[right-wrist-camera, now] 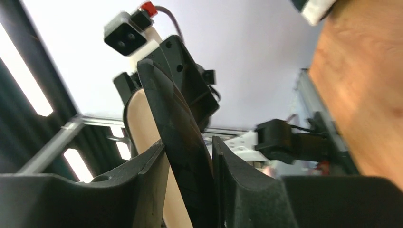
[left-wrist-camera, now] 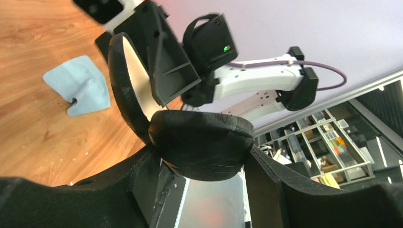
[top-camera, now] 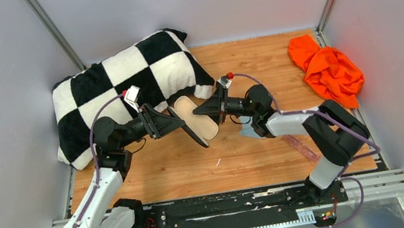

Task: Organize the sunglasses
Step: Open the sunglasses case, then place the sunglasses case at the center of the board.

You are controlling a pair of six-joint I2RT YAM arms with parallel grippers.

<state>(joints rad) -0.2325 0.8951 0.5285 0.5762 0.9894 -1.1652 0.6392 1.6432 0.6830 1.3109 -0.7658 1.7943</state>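
The black oval case is open, its beige lining facing up, and is held above the table between both grippers. My left gripper is shut on one black shell. My right gripper is shut on the other shell, with the beige lining beside its finger. The pink sunglasses lie as a thin strip on the table under my right arm, away from both grippers. The light blue cloth lies flat under my right forearm and also shows in the left wrist view.
A black-and-white checkered pillow fills the back left. A crumpled orange cloth lies at the back right. Grey walls close in the wooden table on three sides.
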